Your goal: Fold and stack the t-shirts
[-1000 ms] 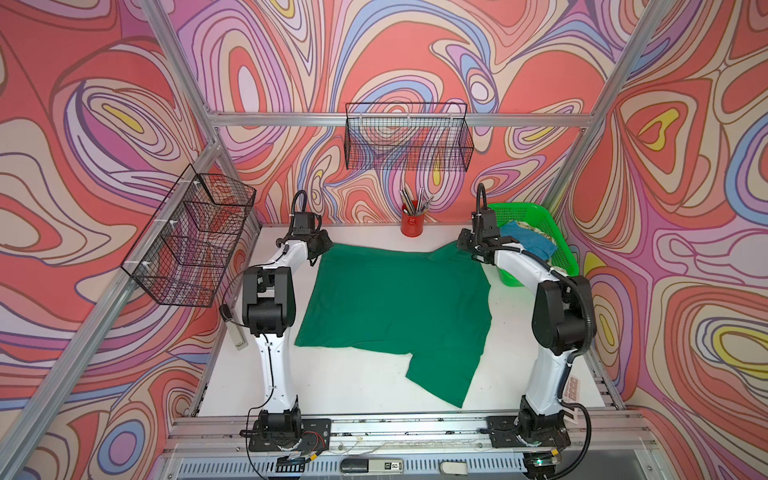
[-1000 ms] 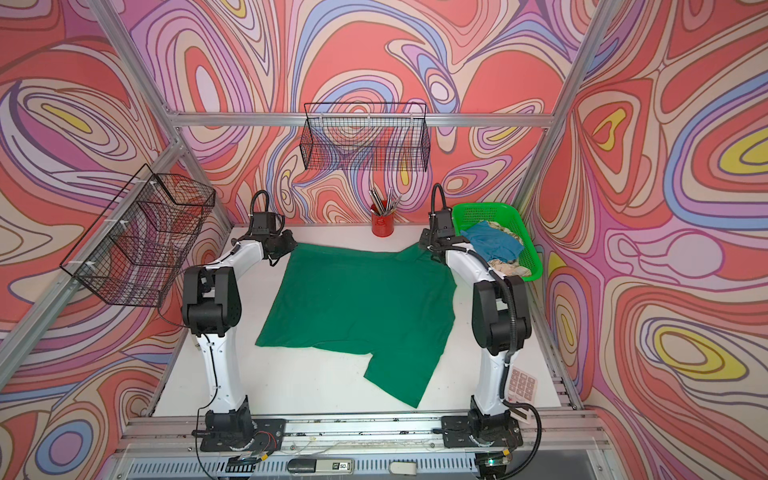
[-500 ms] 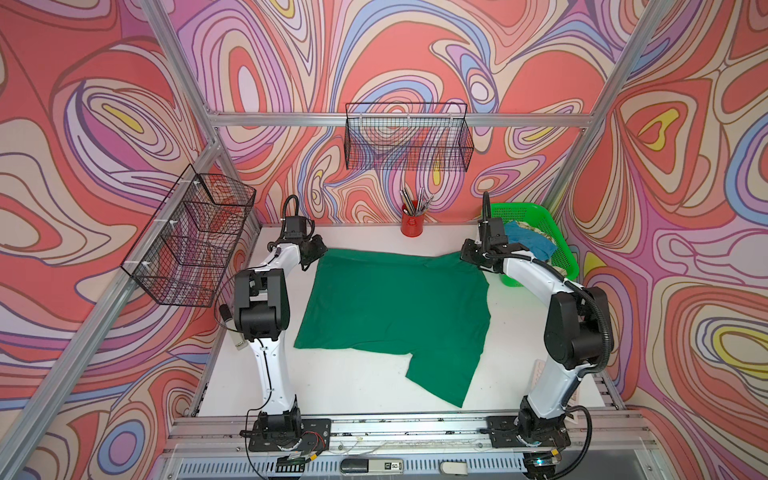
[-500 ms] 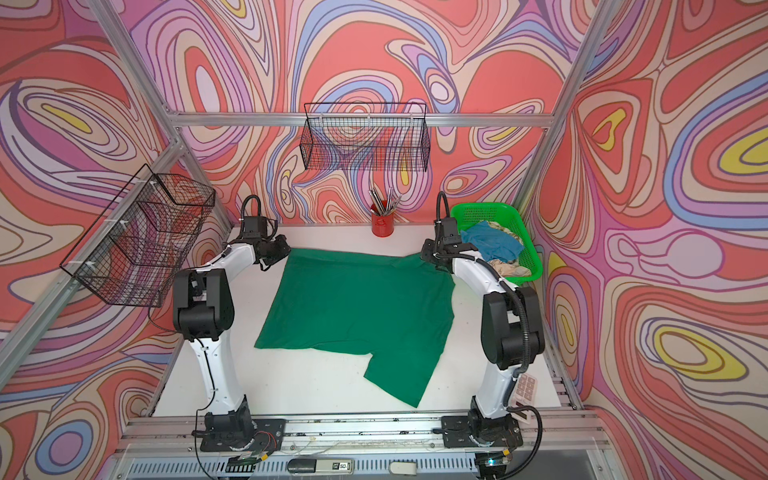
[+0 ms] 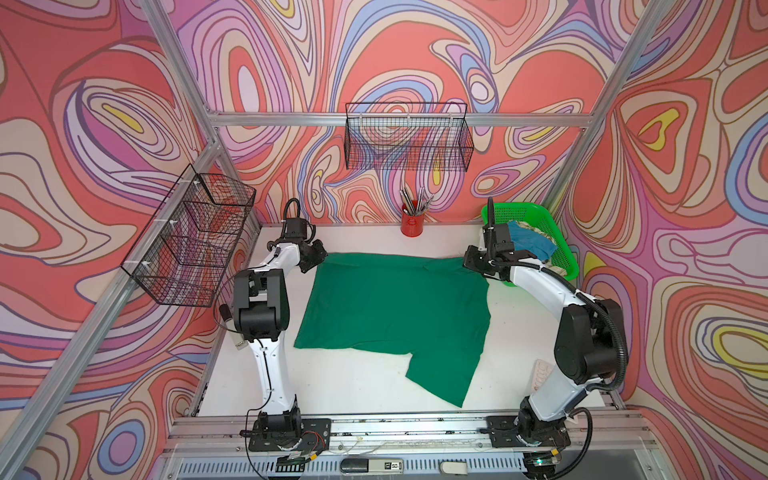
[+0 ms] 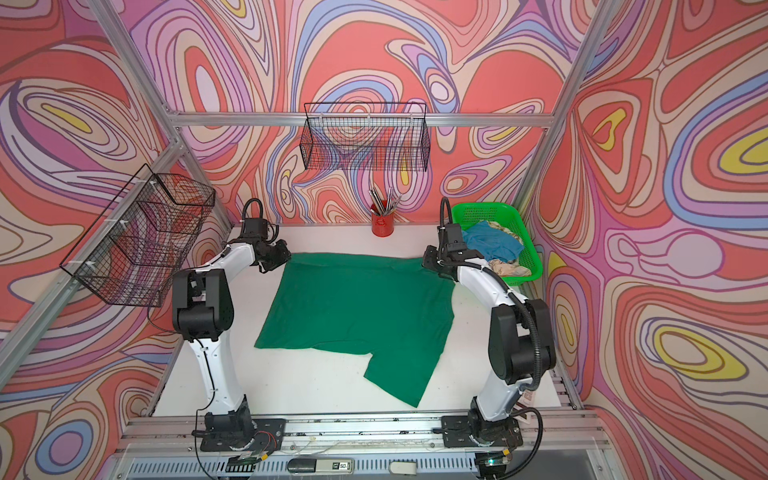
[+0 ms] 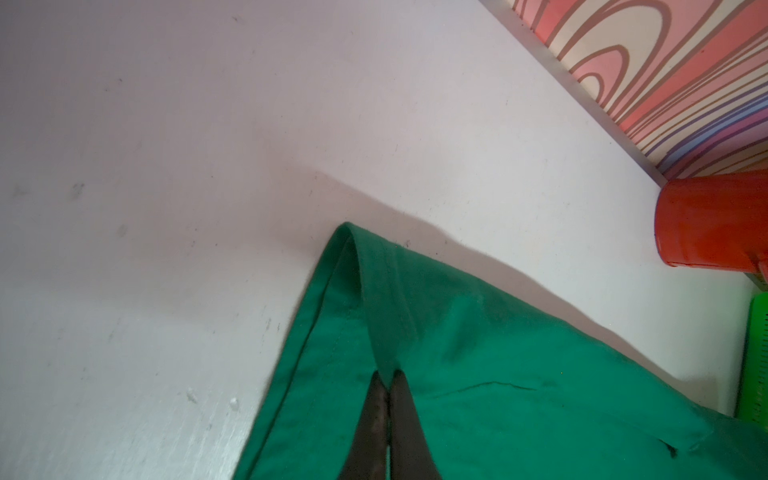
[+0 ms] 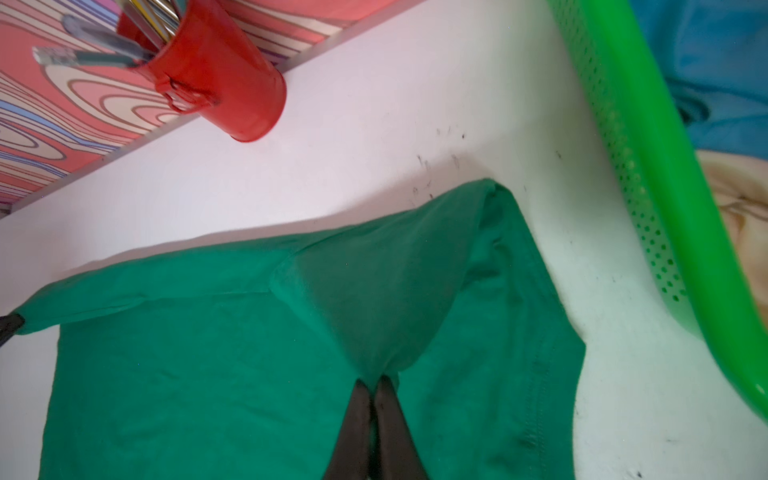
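The dark green t-shirt [image 5: 395, 316] lies spread across the middle of the counter [image 5: 353, 386], mostly flat. Its far edge runs parallel to the back edge of the counter, and one flap of cloth reaches toward the front edge, right of centre. In both top views the two arms reach to that far edge, one at each end.

The left tool [image 7: 388, 376] is pressed together on a pinch of the green cloth just inside the shirt's back left corner. The cloth rises in a small tented ridge from the fingertips to the stitched hem. The right tool [image 8: 374, 380] is likewise clamped on the shirt near its back right corner, and a peaked fold lifts off the counter there.

A green basket [image 5: 519, 206] sits in the back right corner of the counter, just beside the right tool. It holds the light blue t-shirt [image 5: 530, 243], crumpled, with the cream patterned t-shirt [image 6: 509, 266] bunched beside it toward the front.

A red cup [image 5: 410, 224] of pens stands at the middle of the back edge, apart from the green shirt.
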Controlling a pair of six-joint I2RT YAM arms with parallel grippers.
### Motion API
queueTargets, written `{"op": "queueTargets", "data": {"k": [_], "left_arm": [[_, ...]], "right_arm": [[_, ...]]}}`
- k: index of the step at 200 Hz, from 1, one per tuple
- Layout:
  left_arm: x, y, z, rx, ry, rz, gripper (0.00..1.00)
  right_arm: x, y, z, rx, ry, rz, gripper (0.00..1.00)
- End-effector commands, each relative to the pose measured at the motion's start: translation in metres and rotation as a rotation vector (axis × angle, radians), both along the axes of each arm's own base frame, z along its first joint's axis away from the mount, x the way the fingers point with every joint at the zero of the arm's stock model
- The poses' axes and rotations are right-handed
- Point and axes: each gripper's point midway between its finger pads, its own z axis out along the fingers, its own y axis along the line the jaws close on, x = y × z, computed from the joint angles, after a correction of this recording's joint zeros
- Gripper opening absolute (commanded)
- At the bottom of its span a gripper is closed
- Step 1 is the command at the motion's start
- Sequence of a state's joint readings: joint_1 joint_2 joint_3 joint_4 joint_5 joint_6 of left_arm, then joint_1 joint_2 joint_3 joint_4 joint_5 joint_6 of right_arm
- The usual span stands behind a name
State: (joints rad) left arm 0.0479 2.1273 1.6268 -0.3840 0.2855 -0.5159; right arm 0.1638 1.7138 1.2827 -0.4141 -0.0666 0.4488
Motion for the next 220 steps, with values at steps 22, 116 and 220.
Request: {"op": "queueTargets", "data": {"k": [22, 116, 220], "left_arm": [[-0.010, 0.005, 0.009, 0.014, 0.024, -0.006, 0.00], [-0.027, 0.010, 0.032, 0.045, 0.010, -0.003, 0.00], [-0.039, 0.018, 0.039, 0.040, 0.009, 0.021, 0.00]], "right_arm": [[-0.008, -0.001, -0.003, 0.015, 0.012, -0.001, 0.00], [-0.036, -0.001, 0.026, 0.028, 0.012, 0.017, 0.00], [-0.059, -0.002, 0.033, 0.041, 0.034, 0.022, 0.00]]}}
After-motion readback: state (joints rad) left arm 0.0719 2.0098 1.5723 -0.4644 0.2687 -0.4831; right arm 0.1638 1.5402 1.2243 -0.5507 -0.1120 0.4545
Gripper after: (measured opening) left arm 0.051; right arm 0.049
